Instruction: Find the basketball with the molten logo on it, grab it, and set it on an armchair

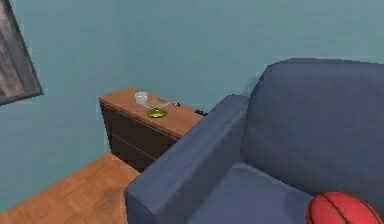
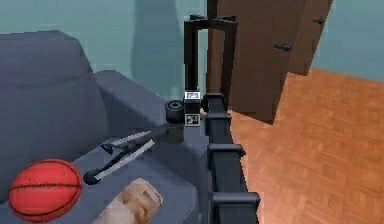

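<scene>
Filling much of both views, the blue armchair [image 1: 300,110] is the biggest thing here: boxy, thickly padded, with fat rounded arms and a matte, cloth-like skin. The end effector hangs over its seat. Farther out beyond the end effector, a flat teal wall [image 2: 150,40] meets a dark brown door [image 2: 265,50] that looks smooth and hard. Glossy wooden plank floor [image 2: 320,140] spreads away on the side opposite its fingers.

The arm [image 2: 225,165], a dark square bar in ribbed segments, crosses the chair's padded side. That is judged to be the reach needed to work above the cushion. A low wooden sideboard [image 1: 140,130] stands against the wall next to the chair, well apart from the end effector.

The basketball [image 2: 45,188] rests on the seat cushion just beside the lower fingertip. It is an orange-red sphere with dark seams, and its logo is too small to make out. Because it lies in the soft hollow of the seat, where it is unlikely to roll, the placing is judged nearly or fully done.

The end effector [image 2: 97,164] has a dark body with two thin, stiff fingers angled down toward the ball. It holds neither the ball nor anything else, but whether a finger touches the ball cannot be told. A pale rounded thing [image 2: 135,200] lies on the near side of the fingers, and what it is stays unclear.

Smallest of all, a clear glass [image 1: 141,98] and a yellow-green dish [image 1: 156,113] sit on the sideboard's top, far from the end effector.
</scene>
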